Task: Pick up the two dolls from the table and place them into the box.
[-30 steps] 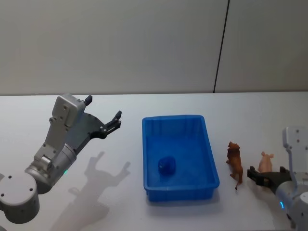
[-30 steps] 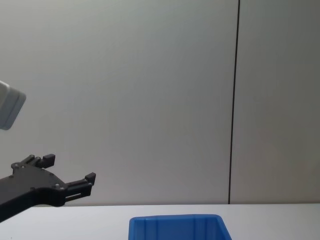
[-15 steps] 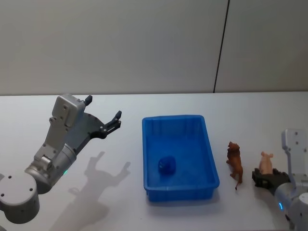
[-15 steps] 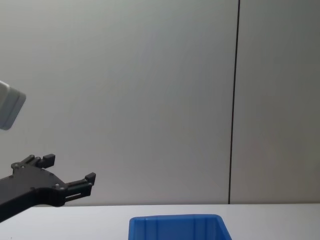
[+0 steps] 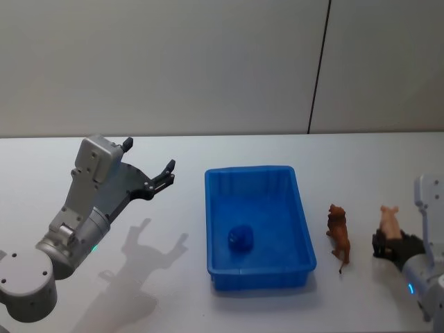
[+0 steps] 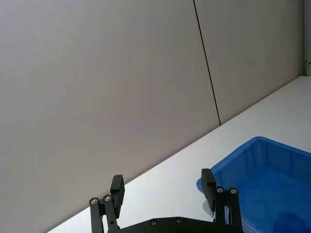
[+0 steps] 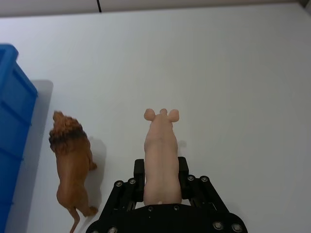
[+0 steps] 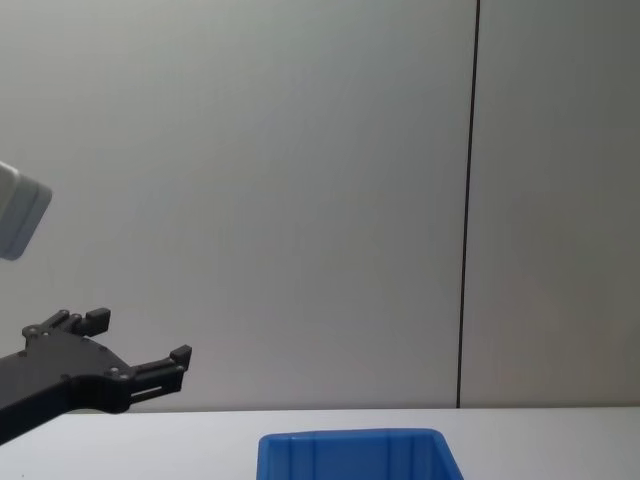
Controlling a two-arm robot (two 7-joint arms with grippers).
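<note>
Pig doll (image 7: 161, 141), judged light, rigid, slippery, is clasped at the hindquarters by the right gripper (image 7: 161, 166); left gripper (image 5: 148, 156) is parked wide.

Left pincer (image 8: 138, 337) gapes left of box (image 8: 350, 455).

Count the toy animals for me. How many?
2. The brown lion stands on the table right of the box. The pink pig is farther right, held by the right gripper. A blue lump in the box may be another.
</note>
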